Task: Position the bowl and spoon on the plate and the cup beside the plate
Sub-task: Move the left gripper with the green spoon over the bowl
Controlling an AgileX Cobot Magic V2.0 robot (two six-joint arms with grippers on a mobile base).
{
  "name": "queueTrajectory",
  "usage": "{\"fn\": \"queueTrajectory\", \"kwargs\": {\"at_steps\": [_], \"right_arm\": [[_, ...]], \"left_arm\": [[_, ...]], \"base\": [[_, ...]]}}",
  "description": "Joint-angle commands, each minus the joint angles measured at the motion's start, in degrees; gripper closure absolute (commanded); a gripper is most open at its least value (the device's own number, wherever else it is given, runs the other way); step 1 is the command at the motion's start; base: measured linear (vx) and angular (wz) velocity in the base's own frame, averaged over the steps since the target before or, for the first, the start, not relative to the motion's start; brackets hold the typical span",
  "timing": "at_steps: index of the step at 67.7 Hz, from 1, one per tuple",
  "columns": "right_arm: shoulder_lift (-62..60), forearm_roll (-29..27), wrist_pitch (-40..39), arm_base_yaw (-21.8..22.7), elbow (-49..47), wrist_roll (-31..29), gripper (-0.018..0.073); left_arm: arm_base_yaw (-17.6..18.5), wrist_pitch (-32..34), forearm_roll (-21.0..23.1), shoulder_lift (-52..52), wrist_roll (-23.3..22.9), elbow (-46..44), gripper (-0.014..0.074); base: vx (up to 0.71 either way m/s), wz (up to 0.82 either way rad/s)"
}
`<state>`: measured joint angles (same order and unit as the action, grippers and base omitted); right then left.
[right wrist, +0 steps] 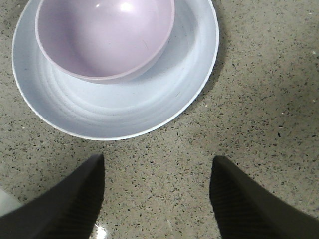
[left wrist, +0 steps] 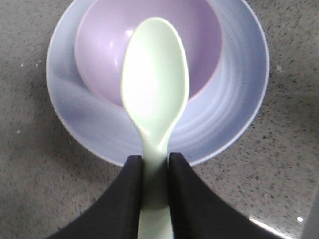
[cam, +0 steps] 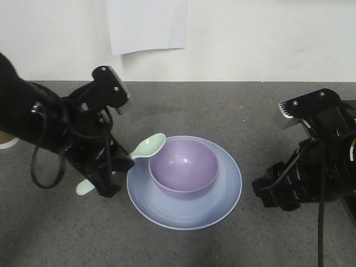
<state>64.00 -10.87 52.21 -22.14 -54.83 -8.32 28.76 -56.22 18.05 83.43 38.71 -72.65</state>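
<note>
In the left hand (left wrist: 155,167) we are pinching the spoon (left wrist: 154,84) by its handle, scoop over the rim of the plate (cam: 222,200) beside the bowl (cam: 183,167), which is sitting on that plate. We are advising lowering the scoop level onto bare plate, clear of the bowl, before spreading. The right hand (right wrist: 157,164) is hanging spread over the bench (right wrist: 259,99).

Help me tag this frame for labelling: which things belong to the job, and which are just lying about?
Job: spoon in the left gripper; bowl; plate under it; a mostly hidden tan thing at the left edge, possibly the cup.
Lying about: white paper sheet on the wall.
</note>
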Motion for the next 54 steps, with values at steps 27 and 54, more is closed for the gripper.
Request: {"fn": "queueTrajectory", "kwargs": {"at_steps": [27,54], "right_arm": [[-1.23,-0.33,-2.76,0.27,-1.41,-0.31,0.0103],[-1.23,-0.33,-2.76,0.27,-1.41,-0.31,0.0103]], "left_arm": [[14.12,0.67,-22.73,12.36,-10.11,-14.99,0.0546],[18.17,0.95,-34.94,18.26,-11.85,-17.06,0.0542]], "base": [[0.00,0.00],[0.00,0.00]]}}
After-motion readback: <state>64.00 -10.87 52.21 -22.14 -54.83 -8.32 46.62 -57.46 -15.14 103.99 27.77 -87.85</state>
